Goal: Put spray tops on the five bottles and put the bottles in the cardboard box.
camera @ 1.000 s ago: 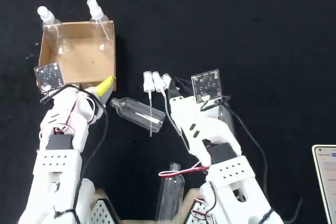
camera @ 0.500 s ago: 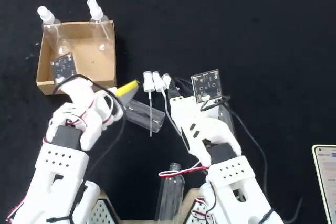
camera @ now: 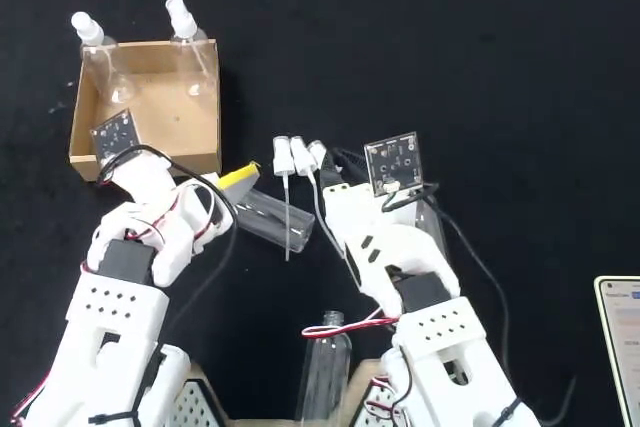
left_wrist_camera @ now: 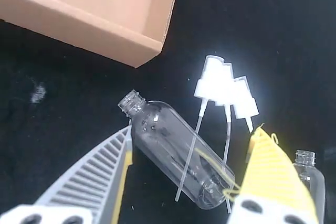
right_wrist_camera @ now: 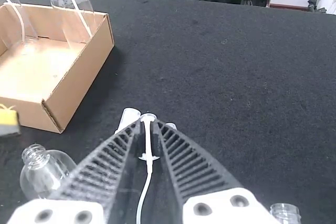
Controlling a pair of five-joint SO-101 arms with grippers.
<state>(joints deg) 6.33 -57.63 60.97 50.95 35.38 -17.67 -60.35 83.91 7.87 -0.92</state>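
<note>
A clear open-necked bottle (camera: 266, 217) lies on the black table beside three white spray tops (camera: 290, 155). My left gripper (camera: 232, 190) hovers open over that bottle (left_wrist_camera: 176, 156), its grey and yellow fingers on either side of it without touching. My right gripper (right_wrist_camera: 148, 125) is shut on one spray top (right_wrist_camera: 147, 119), whose tube runs back between the fingers; the other two tops (right_wrist_camera: 128, 114) lie right beside it. The cardboard box (camera: 150, 137) at the far left holds two capped bottles (camera: 190, 47) standing along its back wall.
Another open bottle (camera: 325, 367) lies near the front edge between the two arm bases. One more bottle neck (right_wrist_camera: 286, 211) shows beside the right arm. A phone-like device (camera: 620, 337) sits at the right edge. The table beyond it is bare black cloth.
My left arm swung from the box's front wall rightward to above the lying bottle. The right arm and spray tops have not moved.
</note>
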